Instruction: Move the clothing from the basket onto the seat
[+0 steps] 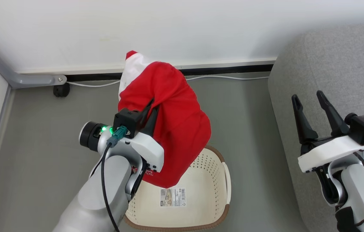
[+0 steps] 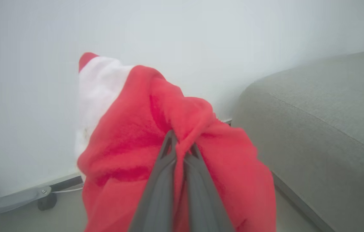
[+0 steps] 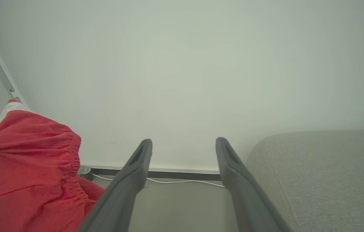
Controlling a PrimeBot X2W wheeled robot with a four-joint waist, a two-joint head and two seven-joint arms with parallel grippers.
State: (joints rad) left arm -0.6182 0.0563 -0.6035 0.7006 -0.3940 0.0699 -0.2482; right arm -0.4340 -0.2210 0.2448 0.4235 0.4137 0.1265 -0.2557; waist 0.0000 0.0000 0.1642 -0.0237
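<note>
Left gripper [image 1: 152, 105] pinches the clothing [image 1: 175, 125] aloft above the basket [image 1: 208, 162].
Its two fingers are clamped on a fold of red fabric. The fabric bunches around the tips and drapes down past the wrist, with the lower hem hanging over the basket's left side and the white band uppermost, toward the wall. The seat [image 1: 330, 64] lies off to the right, where the right gripper [image 1: 307, 95] hovers with fingers spread wide, holding nothing.
</note>
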